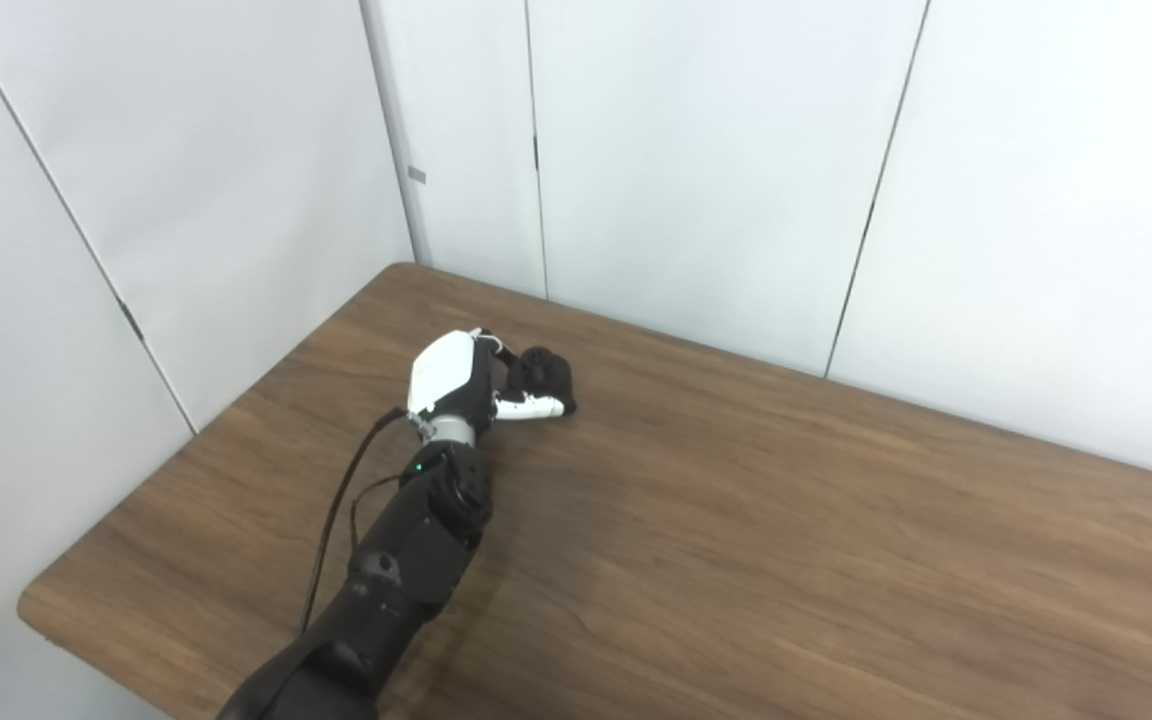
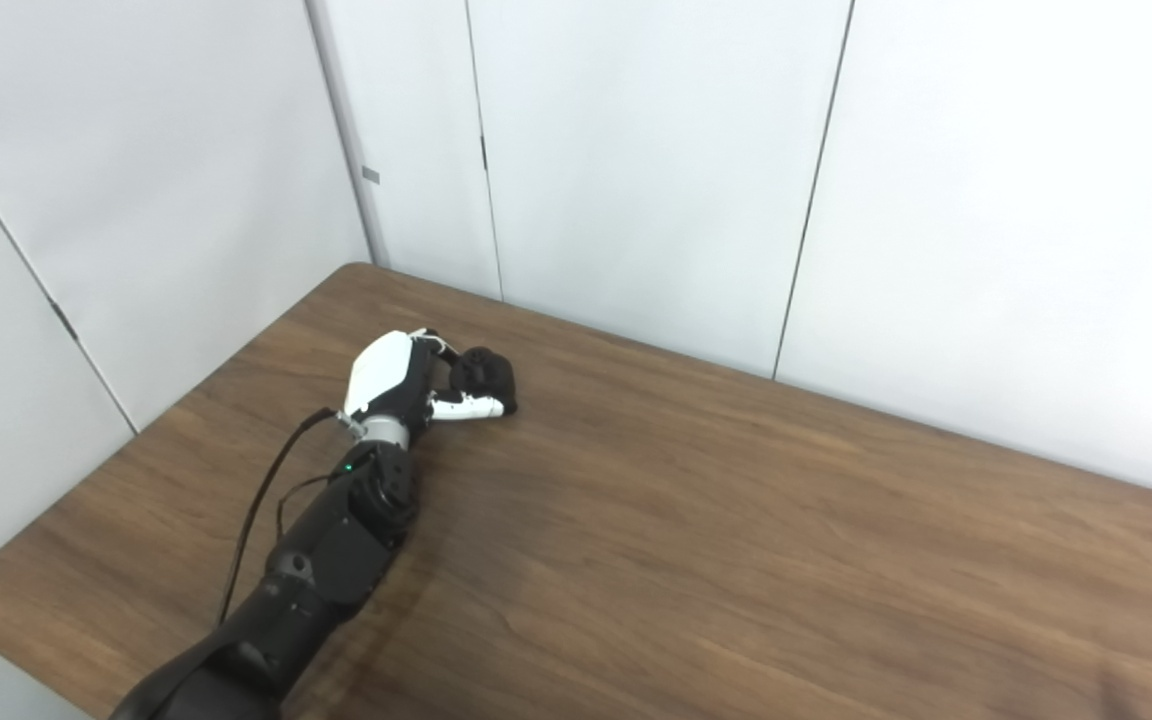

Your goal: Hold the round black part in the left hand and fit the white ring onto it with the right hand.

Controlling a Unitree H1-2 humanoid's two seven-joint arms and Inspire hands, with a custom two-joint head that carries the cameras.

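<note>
Though it looks small, stiff and light, the round black part (image 1: 541, 372) near the tabletop's (image 1: 736, 520) far left corner wants gripping around its rim; the left hand (image 1: 471, 385) is clasped around it, its axis unclear. Right hand barely shows and white ring is unseen.

Matt wood-grain table (image 1: 736, 520), glossy white plastic robot hand (image 1: 456, 380), matt black part (image 1: 546, 375)
</note>
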